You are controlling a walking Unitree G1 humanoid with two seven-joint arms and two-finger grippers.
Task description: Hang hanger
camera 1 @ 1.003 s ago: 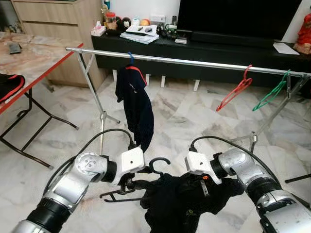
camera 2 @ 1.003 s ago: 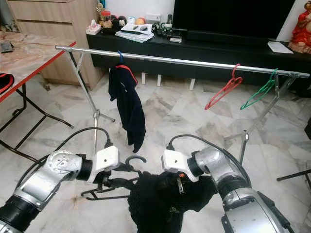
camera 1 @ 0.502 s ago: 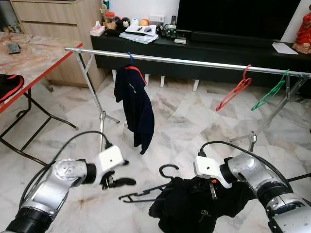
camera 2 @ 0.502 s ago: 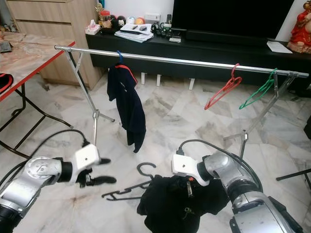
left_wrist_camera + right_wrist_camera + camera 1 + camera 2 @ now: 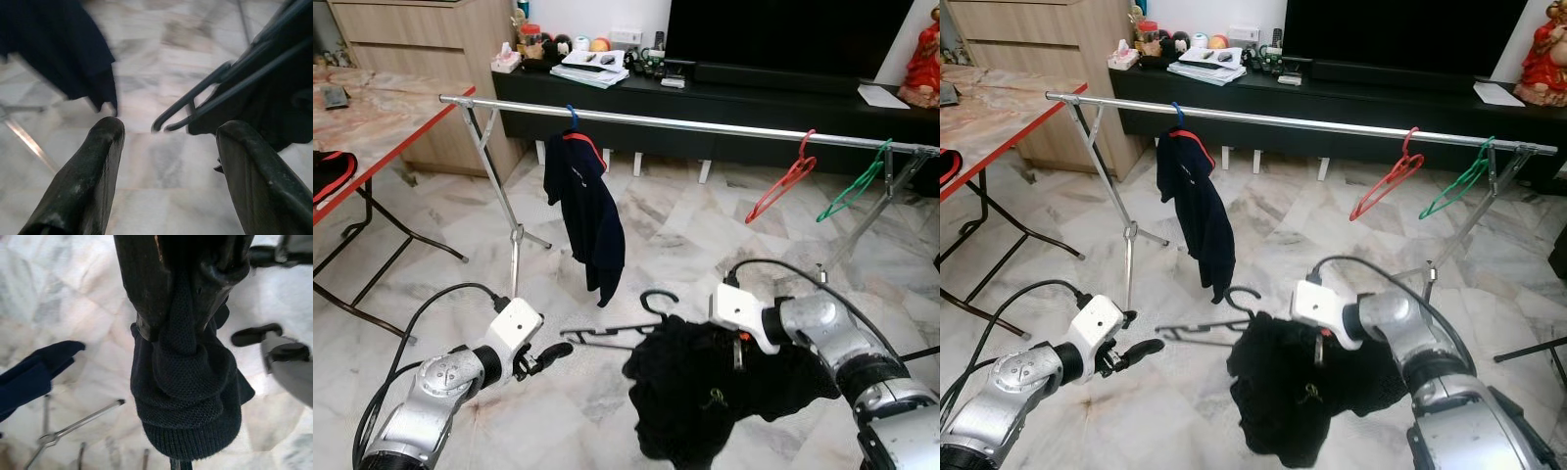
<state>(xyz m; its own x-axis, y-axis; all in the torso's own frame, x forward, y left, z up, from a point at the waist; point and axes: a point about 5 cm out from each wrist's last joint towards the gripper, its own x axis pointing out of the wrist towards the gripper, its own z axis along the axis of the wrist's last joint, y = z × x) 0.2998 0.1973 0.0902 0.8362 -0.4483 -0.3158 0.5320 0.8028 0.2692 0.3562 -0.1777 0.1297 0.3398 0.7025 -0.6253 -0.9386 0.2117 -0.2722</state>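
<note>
- Hanger [image 5: 617, 333], black, hangs in the air low before us, above the marble floor [image 5: 685, 235], its hook [image 5: 658, 297] curling upward and one bare arm reaching toward our left side.
- On its other half we see a black garment [image 5: 705, 392] bunched and drooping below the hanger.
- Our right gripper [image 5: 736, 345] carries the load: in the right wrist view its fingers [image 5: 146, 289] are pressed together on a fold of the black knit cloth [image 5: 188, 396], which bulges out past the tips.
- Our left gripper [image 5: 540, 360] sits low on our left, apart from the hanger's bare end; its fingers [image 5: 93, 166] are spread with nothing between them, and through the gap the left wrist view shows the hanger's looped end [image 5: 195, 105] a little way ahead.
- Beyond the hanger we see a metal rail [image 5: 705, 125] on crossed legs running across the room.
- A dark navy shirt [image 5: 587, 211] hangs from the rail on a blue hook [image 5: 573, 116], toward the left end.
- A red hanger [image 5: 783, 181] and a green hanger [image 5: 854, 186] hang bare near the rail's right end, just beside each other.
- A red-edged tabletop [image 5: 382, 108] stands at far left on black folding legs.
- Behind the rail a long black TV cabinet [image 5: 754, 103] carries papers and small items, with a dark screen [image 5: 783, 34] above it.
</note>
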